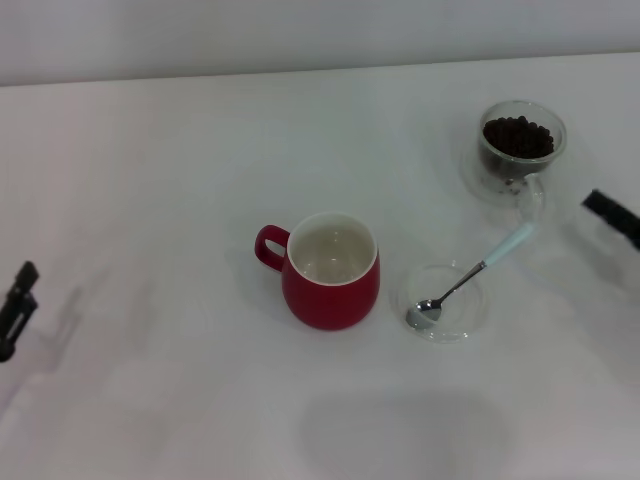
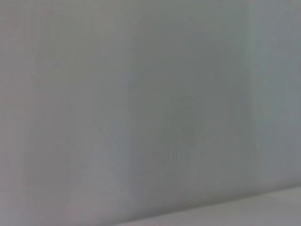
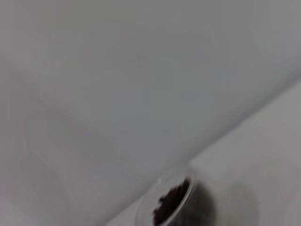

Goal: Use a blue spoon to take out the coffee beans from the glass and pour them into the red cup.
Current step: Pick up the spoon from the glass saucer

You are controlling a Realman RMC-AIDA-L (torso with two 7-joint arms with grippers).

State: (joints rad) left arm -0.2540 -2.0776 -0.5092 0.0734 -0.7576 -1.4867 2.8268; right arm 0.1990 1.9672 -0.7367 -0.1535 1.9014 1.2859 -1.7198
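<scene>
Blue spoon (image 1: 470,278): lying untouched, bowl resting in the saucer (image 1: 443,303), handle pointing toward the glass (image 1: 520,145).
Coffee beans (image 1: 518,137): sitting in the glass.
Red cup (image 1: 330,270): standing mid-table.
Right gripper (image 1: 612,216): hovering beside the glass.
Left gripper (image 1: 15,305): idling far left.
Writing: showing nowhere.

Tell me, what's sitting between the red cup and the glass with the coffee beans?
In the head view, a clear saucer holding the blue spoon sits between the red cup and the glass of coffee beans.
</scene>
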